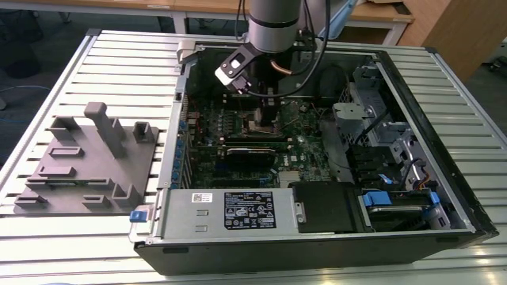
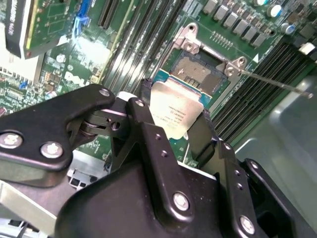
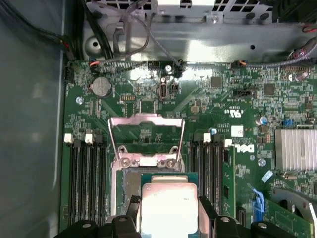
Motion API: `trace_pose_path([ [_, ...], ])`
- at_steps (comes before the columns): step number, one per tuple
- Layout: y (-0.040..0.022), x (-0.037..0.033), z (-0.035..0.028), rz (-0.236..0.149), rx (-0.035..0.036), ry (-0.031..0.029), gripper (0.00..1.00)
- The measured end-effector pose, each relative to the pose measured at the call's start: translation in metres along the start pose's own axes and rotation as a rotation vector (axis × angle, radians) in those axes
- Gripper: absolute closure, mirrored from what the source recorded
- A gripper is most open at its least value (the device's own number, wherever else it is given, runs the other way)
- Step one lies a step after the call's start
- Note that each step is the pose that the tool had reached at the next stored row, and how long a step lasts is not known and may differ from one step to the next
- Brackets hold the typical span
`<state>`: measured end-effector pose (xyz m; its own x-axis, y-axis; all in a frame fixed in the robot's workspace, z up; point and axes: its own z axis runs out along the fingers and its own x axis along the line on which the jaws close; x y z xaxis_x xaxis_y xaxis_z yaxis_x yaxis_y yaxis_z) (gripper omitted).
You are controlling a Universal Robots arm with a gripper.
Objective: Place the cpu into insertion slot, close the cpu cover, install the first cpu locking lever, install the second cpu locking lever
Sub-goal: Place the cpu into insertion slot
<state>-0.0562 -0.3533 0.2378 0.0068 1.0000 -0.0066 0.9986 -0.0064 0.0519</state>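
My gripper (image 2: 174,115) is shut on the cpu (image 2: 173,101), a flat square chip with a dull silver top, one black finger (image 2: 143,96) on each of two opposite sides. The chip hangs just above the insertion slot (image 2: 196,69), whose tan-gold contact field is partly covered by it. In the first wrist view the cpu (image 3: 168,206) sits between the fingertips over the insertion slot (image 3: 130,182). The cpu cover (image 3: 146,118) is swung open and stands up behind the socket. A thin locking lever (image 2: 277,83) sticks out beside the socket. In the exterior view the gripper (image 1: 268,105) is down inside the computer case.
Memory slots (image 3: 86,183) flank the socket on both sides. A black card (image 1: 252,151) and a finned heat sink (image 3: 296,148) lie on the near side of it. The power supply box (image 1: 230,211) fills the case's near end. A grey fixture (image 1: 87,160) stands on the slatted table at the exterior view's left.
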Motion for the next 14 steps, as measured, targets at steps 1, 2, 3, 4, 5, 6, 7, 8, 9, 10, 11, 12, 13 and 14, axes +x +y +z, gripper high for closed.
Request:
trace_pose_path([
  [1, -0.0015, 0.0007, 0.0003, 0.0, -0.0002, -0.0005, 0.46],
  [2, -0.0027, 0.0015, 0.0008, 0.0, -0.0005, -0.0018, 0.46],
  [3, -0.0036, 0.0027, 0.0017, 0.0, -0.0004, -0.003, 0.46],
  [4, -0.0042, 0.0043, 0.0028, 0.0, -0.0005, -0.0036, 0.46],
  [5, -0.0049, 0.0062, 0.004, 0.0, -0.0005, -0.0042, 0.46],
  [6, -0.0055, 0.0081, 0.0051, 0.0, -0.0006, -0.0045, 0.46],
  [7, -0.0059, 0.0099, 0.006, 0.0, -0.0006, -0.005, 0.46],
  [8, -0.0062, 0.0114, 0.0068, 0.0, -0.0006, -0.0054, 0.46],
  [9, -0.0063, 0.0123, 0.008, 0.0, -0.0007, -0.0053, 0.46],
  [10, -0.0064, 0.0128, 0.0093, 0.0, -0.0007, -0.0053, 0.46],
  [11, -0.0064, 0.0129, 0.0108, 0.0, -0.0006, -0.0055, 0.46],
  [12, -0.0065, 0.0129, 0.0124, 0.0, -0.0008, -0.0057, 0.46],
  [13, -0.0066, 0.0129, 0.0141, 0.0, -0.001, -0.0059, 0.46],
  [14, -0.0067, 0.013, 0.0159, 0.0, -0.0011, -0.0058, 0.46],
])
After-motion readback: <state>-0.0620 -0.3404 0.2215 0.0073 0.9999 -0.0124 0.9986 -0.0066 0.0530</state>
